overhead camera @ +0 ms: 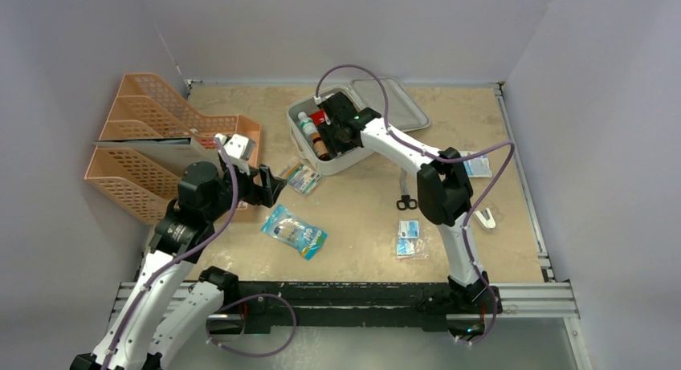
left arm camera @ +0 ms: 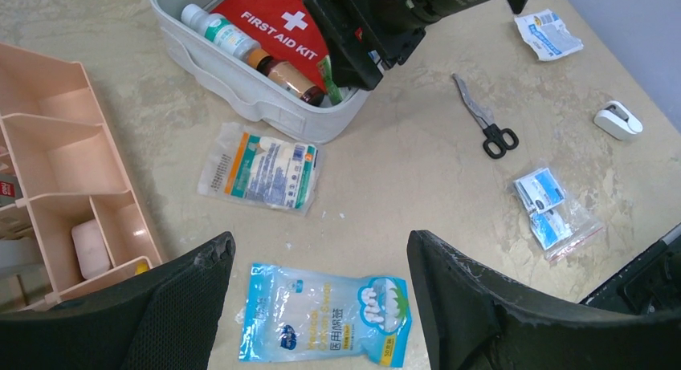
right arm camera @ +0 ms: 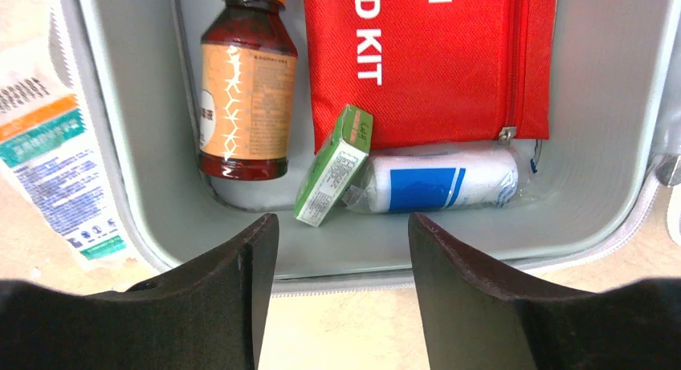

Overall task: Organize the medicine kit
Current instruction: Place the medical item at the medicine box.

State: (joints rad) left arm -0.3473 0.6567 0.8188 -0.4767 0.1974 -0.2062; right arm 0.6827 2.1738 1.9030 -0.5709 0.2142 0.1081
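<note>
1. Nearest you, well short of the medicine kit (left arm camera: 241, 85), your left end effector (left arm camera: 320, 250) hangs wide open and empty above a blue-and-white packet (left arm camera: 325, 314) on the counter (left arm camera: 401, 177).
2. A flat printed packet (left arm camera: 258, 168) lies just beside the kit's near wall, and scissors (left arm camera: 486, 121) lie off to the kit's right.
3. Over the open kit, your right end effector (right arm camera: 341, 225) is spread, gripping nothing. A green box (right arm camera: 333, 168) and a bandage roll (right arm camera: 438, 181) lie below it.
4. Packing looks partway done. Next, likely close your right end effector on a small item inside the kit.
</note>
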